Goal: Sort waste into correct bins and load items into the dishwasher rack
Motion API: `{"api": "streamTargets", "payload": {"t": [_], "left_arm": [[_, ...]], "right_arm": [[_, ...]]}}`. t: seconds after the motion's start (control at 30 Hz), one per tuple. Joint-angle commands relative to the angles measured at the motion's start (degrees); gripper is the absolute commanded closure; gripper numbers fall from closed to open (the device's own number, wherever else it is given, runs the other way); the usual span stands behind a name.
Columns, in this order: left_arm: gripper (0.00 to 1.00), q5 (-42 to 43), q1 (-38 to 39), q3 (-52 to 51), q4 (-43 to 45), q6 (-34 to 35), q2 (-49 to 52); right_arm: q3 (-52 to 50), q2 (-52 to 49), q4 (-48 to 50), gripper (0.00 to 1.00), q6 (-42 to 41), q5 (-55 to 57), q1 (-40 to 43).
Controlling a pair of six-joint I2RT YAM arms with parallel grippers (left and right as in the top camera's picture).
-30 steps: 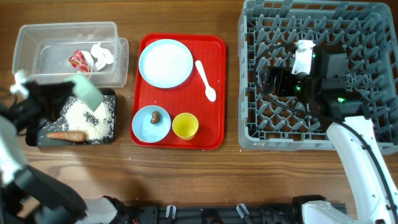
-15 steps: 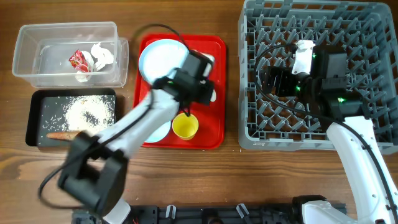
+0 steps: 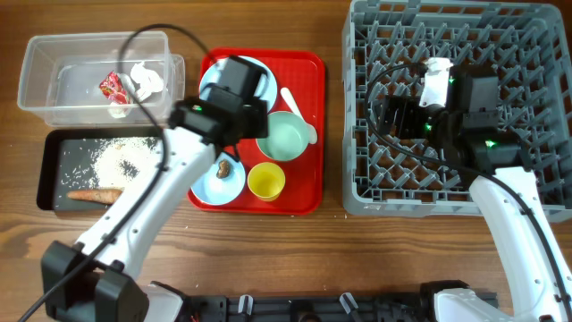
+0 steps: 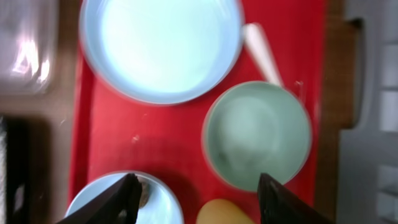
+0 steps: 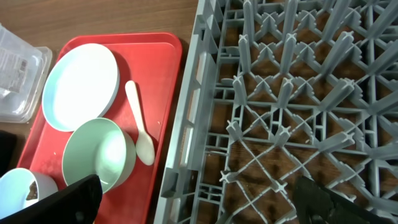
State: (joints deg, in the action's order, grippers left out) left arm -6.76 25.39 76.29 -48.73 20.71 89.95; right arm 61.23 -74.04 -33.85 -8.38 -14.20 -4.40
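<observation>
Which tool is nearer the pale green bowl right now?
Left. The left tool hangs over the red tray beside the pale green bowl; the right tool is over the dishwasher rack.

From overhead, my left arm (image 3: pixel 161 192) hides much of the light blue plate (image 3: pixel 211 89). My left wrist view is blurred throughout, and its bottom edge cuts off the yellow cup (image 4: pixel 224 213) and the light blue bowl (image 4: pixel 165 208).

pale green bowl (image 4: pixel 258 134), plate (image 4: pixel 161 46), red tray (image 4: pixel 155 143)
</observation>
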Motion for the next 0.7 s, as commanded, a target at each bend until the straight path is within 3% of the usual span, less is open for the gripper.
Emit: {"api": "streamTargets", "payload": {"t": [0.0,0.1,0.3,0.33,0.4,0.47,0.6,0.67], "left_arm": [[0.4,1.1,-3.0,-2.3,-2.9,5.7,3.1],[0.5,1.2,-2.7,-3.8,-2.7,5.9,9.3],[0.58,1.4,-2.7,-4.0,-4.5,13.2,16.7],[0.62,1.4,-2.7,-4.0,-4.3,13.2,16.8],[0.85,1.4,-2.7,-4.0,-3.4,13.2,16.8],[0.95,1.4,-2.7,-4.0,-3.0,13.2,16.8],[0.96,3.7,-2.9,-3.7,-4.4,12.5,16.3],[0.96,5.7,-3.8,-0.6,-9.7,12.5,14.3]], "right_arm": [[0.5,-1.3,0.3,0.0,-0.7,-0.9,-0.1],[0.5,-1.9,0.1,0.0,-0.8,-1.0,-0.1],[0.5,-1.9,-0.3,0.0,-0.8,-0.9,-0.1],[0.5,-1.9,-0.3,0.0,-0.8,-0.9,-0.1],[0.5,-2.0,-0.3,0.0,-0.8,-0.9,-0.1],[0.5,-2.0,-0.3,0.0,-0.8,-0.9,-0.1],[0.5,-2.1,-0.2,0.0,-0.8,-0.9,-0.1],[0.5,-2.1,-0.3,0.0,-0.8,-0.9,-0.1]]}}
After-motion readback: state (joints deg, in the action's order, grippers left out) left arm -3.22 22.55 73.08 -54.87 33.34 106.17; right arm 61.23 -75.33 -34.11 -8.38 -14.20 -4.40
